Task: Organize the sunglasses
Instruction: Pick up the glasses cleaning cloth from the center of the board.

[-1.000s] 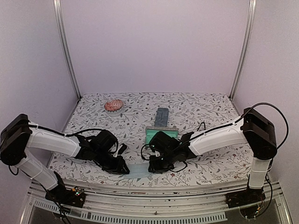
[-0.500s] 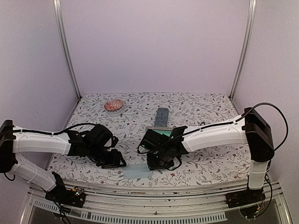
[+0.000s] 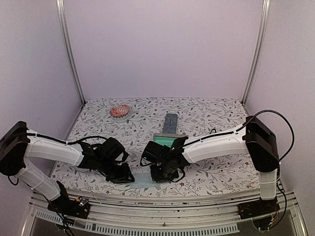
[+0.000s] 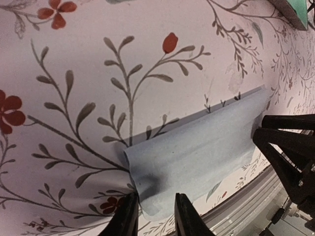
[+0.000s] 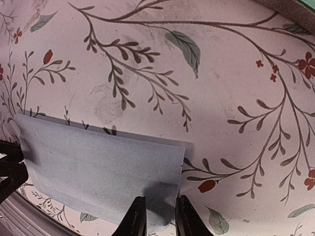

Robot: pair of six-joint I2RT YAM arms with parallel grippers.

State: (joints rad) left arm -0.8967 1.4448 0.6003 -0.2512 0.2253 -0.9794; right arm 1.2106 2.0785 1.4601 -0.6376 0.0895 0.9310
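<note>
both jaws, narrowly parted, have an end of the light blue fabric cloth [image 4: 197, 157] between them, can't tell if they're gripping.

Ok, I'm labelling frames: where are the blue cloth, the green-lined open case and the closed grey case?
blue cloth [image 4: 197, 157]: left wrist view, middle of its surface.
green-lined open case [image 3: 164, 141]: top view, its green lining.
closed grey case [image 3: 171, 123]: top view, middle of its lid.
</note>
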